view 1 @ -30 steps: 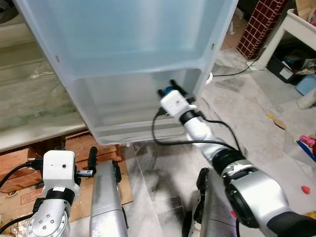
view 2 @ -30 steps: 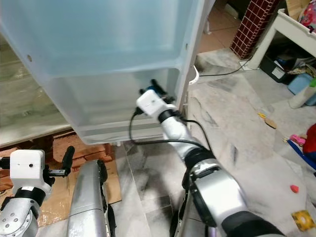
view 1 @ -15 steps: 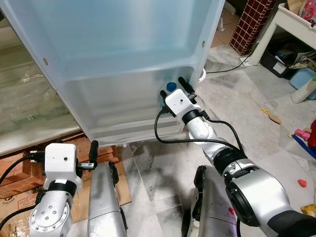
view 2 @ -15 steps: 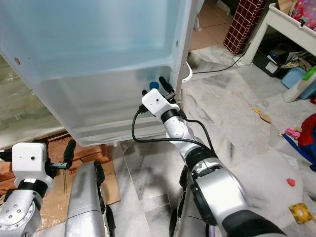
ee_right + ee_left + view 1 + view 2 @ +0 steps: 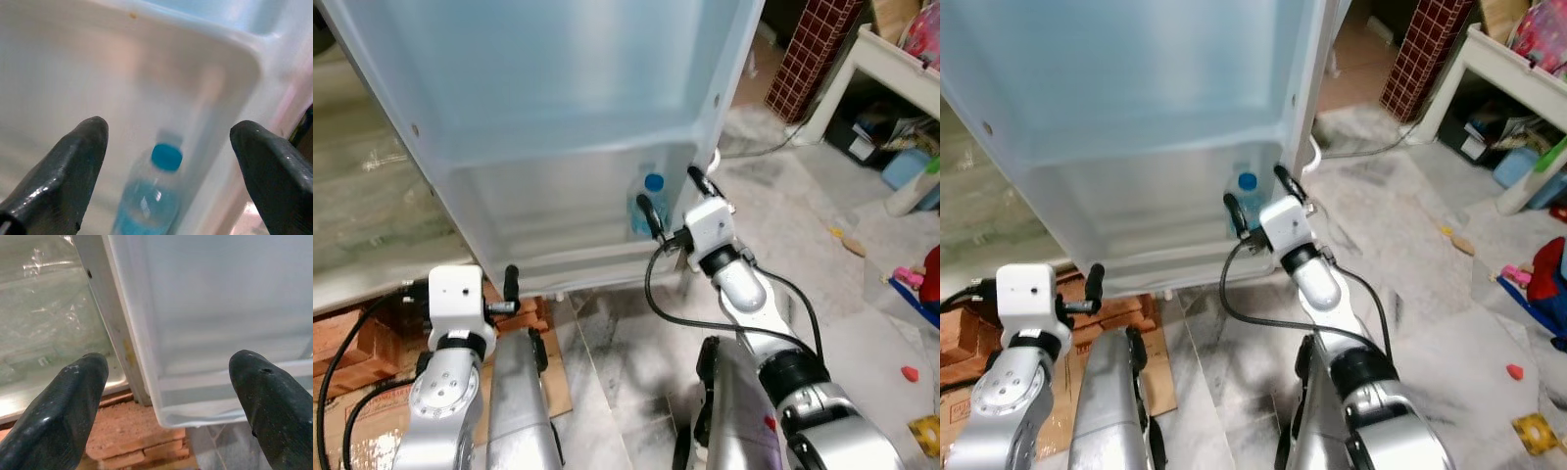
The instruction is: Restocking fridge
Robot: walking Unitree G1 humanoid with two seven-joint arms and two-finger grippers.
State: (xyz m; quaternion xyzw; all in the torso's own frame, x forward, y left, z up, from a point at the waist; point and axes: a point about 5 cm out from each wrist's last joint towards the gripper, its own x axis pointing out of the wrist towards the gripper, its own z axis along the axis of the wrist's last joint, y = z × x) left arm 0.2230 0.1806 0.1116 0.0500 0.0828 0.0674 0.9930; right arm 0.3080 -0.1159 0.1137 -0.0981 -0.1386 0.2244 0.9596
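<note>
Bottle [image 5: 649,204] upright in door bin [image 5: 558,220] corner | right end effector [image 5: 672,205] just outside it, fingers apart, empty — retreat straight, don't clip cap | left end effector [image 5: 166,396] spread, idle near door's lower edge

A grey-veined marble floor [image 5: 636,352] spreads out below, smudged with dark marks. A flattened sheet of cardboard [image 5: 372,416] lies on it at the left, beside a stack of reddish bricks [image 5: 132,431]. At the upper right stands a pillar of dark red tiles [image 5: 808,54], and next to it a white surface [image 5: 1528,83] with cluttered items stored underneath. A thin cable [image 5: 1361,152] trails across the floor near the pillar. Small bits of litter dot the right side: a red scrap [image 5: 1514,370], a yellow piece [image 5: 1536,432], and a tan scrap [image 5: 854,243].
</note>
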